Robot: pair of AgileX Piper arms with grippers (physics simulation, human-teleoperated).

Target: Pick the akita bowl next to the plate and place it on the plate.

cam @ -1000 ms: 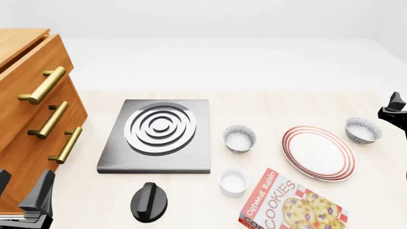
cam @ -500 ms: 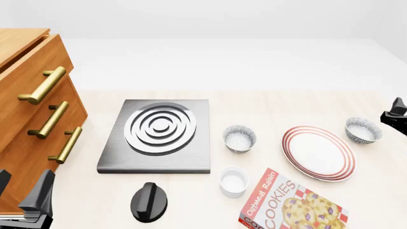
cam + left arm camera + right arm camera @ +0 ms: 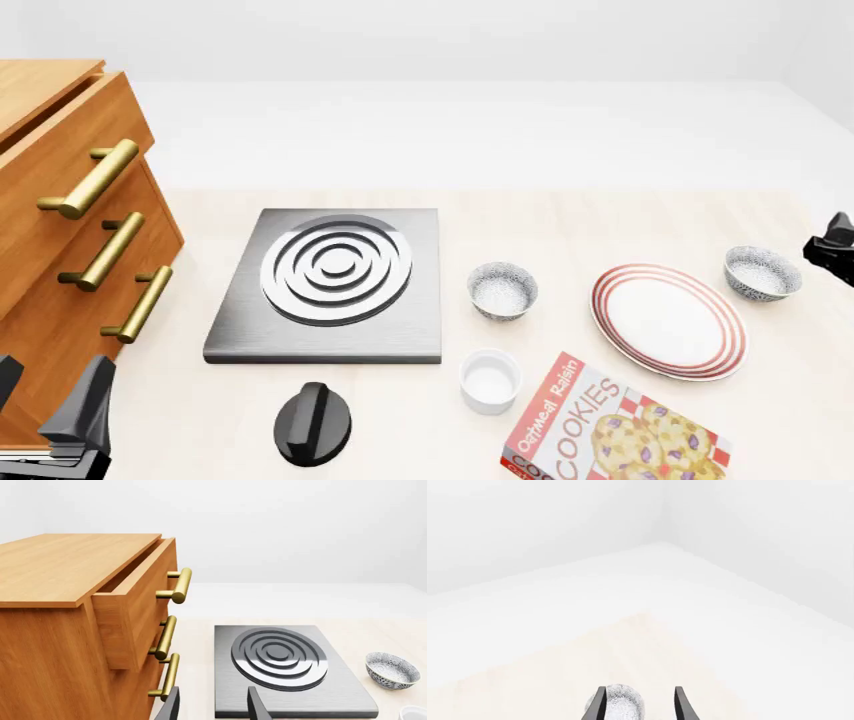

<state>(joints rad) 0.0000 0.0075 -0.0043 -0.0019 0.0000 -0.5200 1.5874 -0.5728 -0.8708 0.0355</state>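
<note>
Akita bowl [image 3: 763, 272]: I see a small round bowl, grey-black speckled outside, pale inside, standing upright on the table just off the plate's rim at about 2 o'clock from the plate's centre.
Plate [image 3: 669, 320]: wide, flat, round, white with red concentric rings at the rim; it carries nothing.
Second bowl [image 3: 503, 290]: same speckled make, at the plate's 9 o'clock, between the plate and the stove.
Stove [image 3: 331, 284]: square slab of brushed grey metal with raised black rings.
Cup [image 3: 490, 380]: plain white, small, at 6 o'clock from the second bowl.
Cookie box [image 3: 607, 430]: red printed carton lying flat, at 7 o'clock from the plate.
Cabinet [image 3: 80, 630]: wood-grain drawers with brass bar handles.
Right gripper [image 3: 638, 704]: my wrist camera shows two dark fingers spread apart, the speckled bowl's edge seen between them near one finger; I cannot tell whether they touch it. Nothing is grasped.
Left gripper [image 3: 212, 705]: fingers parted, holding nothing, with the stove's near edge ahead of them.
</note>
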